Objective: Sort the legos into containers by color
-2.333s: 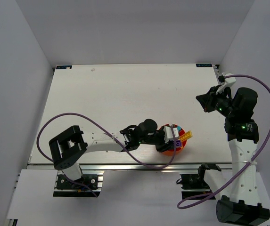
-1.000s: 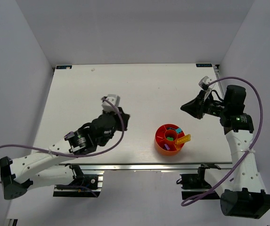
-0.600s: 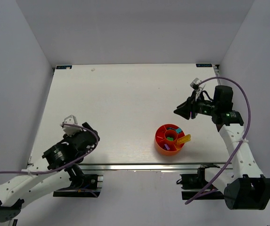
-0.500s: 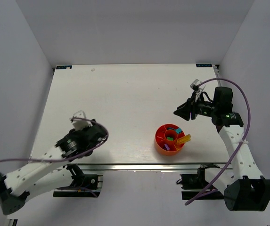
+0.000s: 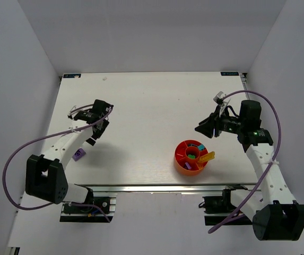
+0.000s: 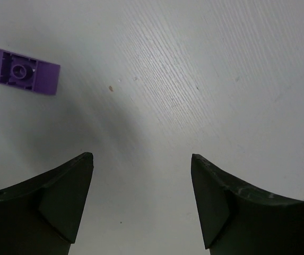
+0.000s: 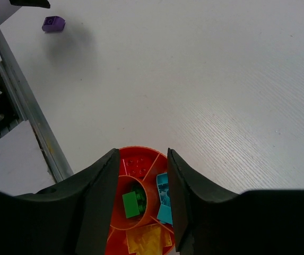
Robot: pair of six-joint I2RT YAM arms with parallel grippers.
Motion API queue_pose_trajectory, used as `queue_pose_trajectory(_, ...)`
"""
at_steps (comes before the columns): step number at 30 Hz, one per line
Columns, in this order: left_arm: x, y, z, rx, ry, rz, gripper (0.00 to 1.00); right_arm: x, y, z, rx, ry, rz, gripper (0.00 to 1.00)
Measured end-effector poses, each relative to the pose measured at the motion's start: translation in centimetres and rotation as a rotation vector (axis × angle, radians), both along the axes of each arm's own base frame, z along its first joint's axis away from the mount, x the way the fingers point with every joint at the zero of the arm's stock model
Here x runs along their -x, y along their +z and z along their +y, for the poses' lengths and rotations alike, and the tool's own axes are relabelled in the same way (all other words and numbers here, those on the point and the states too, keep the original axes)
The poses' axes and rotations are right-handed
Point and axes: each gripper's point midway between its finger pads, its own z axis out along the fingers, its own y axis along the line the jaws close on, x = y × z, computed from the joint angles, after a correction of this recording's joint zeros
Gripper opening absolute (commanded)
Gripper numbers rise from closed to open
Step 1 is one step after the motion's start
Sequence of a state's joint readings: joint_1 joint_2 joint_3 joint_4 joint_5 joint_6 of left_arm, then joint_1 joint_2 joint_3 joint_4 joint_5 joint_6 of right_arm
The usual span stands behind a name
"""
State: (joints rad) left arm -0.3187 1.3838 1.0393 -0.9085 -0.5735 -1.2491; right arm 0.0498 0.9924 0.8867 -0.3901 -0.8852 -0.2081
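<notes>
The round orange-red tray (image 5: 177, 155) of containers stands near the table's front right. Its central cup holds a green lego (image 7: 131, 204). Wedges around it hold a cyan lego (image 7: 165, 199) and a yellow one (image 7: 149, 239), and a yellow plate (image 5: 208, 156) sticks out over the rim. A purple lego (image 5: 78, 154) lies alone on the table at the far left, also seen upside down as a purple lego (image 6: 24, 77). My left gripper (image 5: 92, 134) hovers open just above and behind it, empty. My right gripper (image 5: 201, 129) hangs open behind the tray (image 7: 136, 154), with nothing between its fingers.
The aluminium rail (image 7: 32, 127) of the table's front edge runs close to the tray. Purple cables loop from both arms. White walls close in the left, right and back sides.
My left arm swung from the tray out to the far left and its jaws opened; the purple lego now lies on the table there. My right gripper moved slightly left and opened.
</notes>
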Motion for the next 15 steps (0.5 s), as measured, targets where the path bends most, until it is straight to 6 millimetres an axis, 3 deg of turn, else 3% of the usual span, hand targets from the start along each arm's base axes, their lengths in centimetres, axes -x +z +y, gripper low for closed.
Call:
queue_pose_trajectory(5,1.3,1.0,0.9,0.071,0.094,-0.001,0.84,0.0,0.0,0.0,-0.006,-0.004,0.009,0.47)
queue_pose_trajectory(12,6.9,-0.1,6.2,0.035,0.272,0.053,0.84,0.1,0.1,0.0,-0.009,-0.006,0.011,0.47)
queue_pose_trajectory(15,7.8,-0.9,7.7,0.019,0.334,0.105,0.84,0.1,0.1,0.0,-0.010,-0.006,0.012,0.47)
